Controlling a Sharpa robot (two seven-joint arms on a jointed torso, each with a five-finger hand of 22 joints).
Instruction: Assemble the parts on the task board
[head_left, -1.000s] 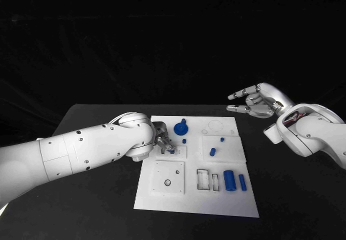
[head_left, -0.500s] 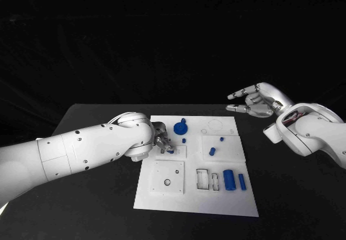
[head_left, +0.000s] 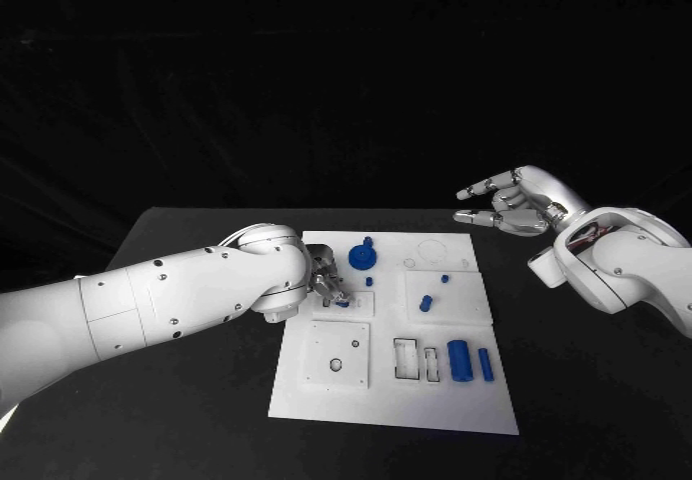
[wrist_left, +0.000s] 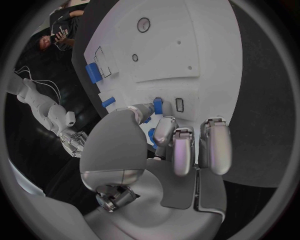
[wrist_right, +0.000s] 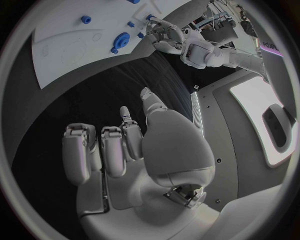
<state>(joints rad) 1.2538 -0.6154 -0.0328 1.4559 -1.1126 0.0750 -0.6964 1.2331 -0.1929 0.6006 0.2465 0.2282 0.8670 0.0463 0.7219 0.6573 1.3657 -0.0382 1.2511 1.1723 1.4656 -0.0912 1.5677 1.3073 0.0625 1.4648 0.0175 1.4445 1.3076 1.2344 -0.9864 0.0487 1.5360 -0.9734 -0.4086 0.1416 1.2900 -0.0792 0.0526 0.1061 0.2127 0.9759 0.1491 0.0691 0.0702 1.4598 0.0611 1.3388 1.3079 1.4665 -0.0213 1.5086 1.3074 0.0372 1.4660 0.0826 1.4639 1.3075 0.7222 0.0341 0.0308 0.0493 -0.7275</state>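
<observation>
Peg (wrist_left: 157, 105) between left robot hand (wrist_left: 164, 150) fingertips

1 board (head_left: 433, 405), approx 7 blue pts (head_left: 459, 360)

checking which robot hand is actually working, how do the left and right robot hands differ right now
The left robot hand is low over the task board, pinching a small blue part at its fingertips; the right robot hand is raised beyond the board's far right corner, holding nothing. The left's fingers are curled toward the board, the right's are apart in the air. Both are silver, on white arms.
</observation>
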